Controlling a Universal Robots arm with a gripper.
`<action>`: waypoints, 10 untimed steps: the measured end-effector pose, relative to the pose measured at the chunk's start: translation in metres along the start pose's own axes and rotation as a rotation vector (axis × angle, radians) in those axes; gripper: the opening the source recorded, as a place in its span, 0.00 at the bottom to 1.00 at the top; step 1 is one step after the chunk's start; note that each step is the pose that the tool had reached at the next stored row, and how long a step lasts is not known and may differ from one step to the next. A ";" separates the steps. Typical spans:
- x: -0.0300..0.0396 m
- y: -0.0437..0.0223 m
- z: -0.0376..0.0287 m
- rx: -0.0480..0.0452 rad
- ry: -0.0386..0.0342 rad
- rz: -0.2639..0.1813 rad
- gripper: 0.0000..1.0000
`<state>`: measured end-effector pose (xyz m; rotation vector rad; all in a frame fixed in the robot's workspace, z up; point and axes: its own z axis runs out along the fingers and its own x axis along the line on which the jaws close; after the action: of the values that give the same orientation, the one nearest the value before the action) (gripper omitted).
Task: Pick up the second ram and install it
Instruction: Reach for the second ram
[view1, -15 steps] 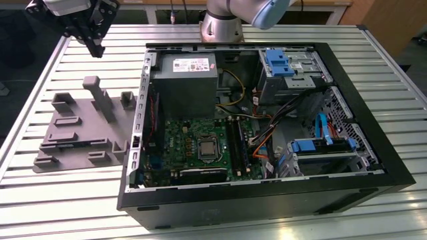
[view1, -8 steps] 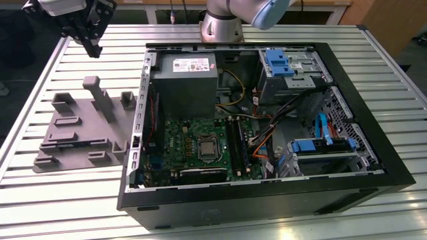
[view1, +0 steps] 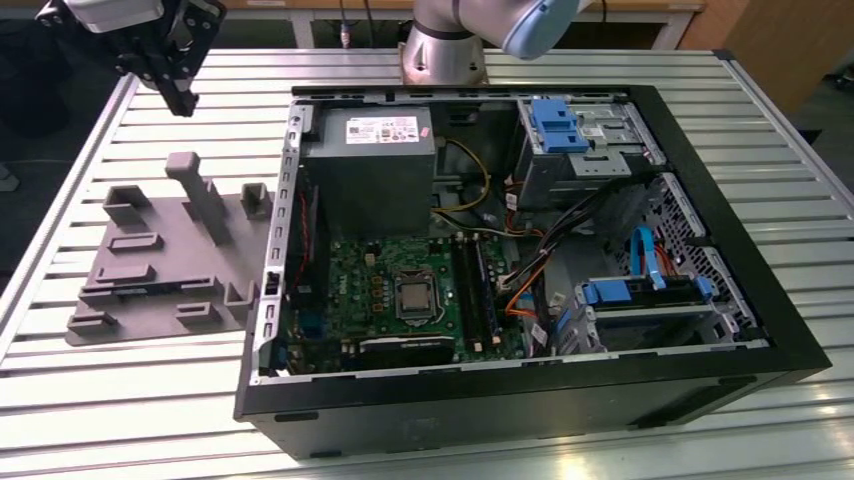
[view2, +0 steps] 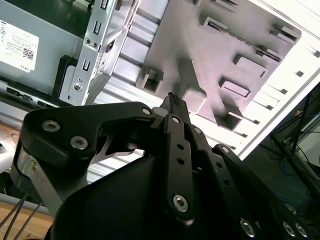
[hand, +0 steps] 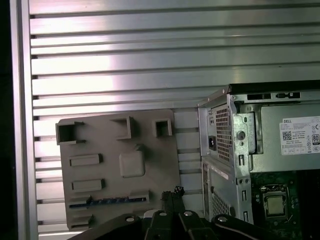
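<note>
While the gripper (view1: 178, 98) hangs at eleven o'clock in the exterior view, over the slatted metal table (view1: 134, 420), its fingers are pressed together with nothing between them; both wrist views show the tips meeting. The second ram (hand: 107, 201) sits in a long slot of the grey holder plate (hand: 150, 165), seen in the first wrist view as a dark strip with blue along it, apart from the fingertips. In the exterior view the plate lies at nine o'clock from the open computer case (view1: 534, 400), just beside it, with the gripper at twelve o'clock from the plate.
</note>
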<state>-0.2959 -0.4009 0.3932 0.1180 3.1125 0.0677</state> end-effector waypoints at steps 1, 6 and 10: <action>0.0008 -0.0001 0.0000 0.0000 0.0000 0.000 0.11; 0.0048 -0.0009 -0.0002 0.0001 0.0000 0.000 0.11; 0.0067 -0.0015 -0.0002 0.0000 0.0000 0.000 0.11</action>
<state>-0.3027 -0.4018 0.3932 0.1180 3.1125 0.0676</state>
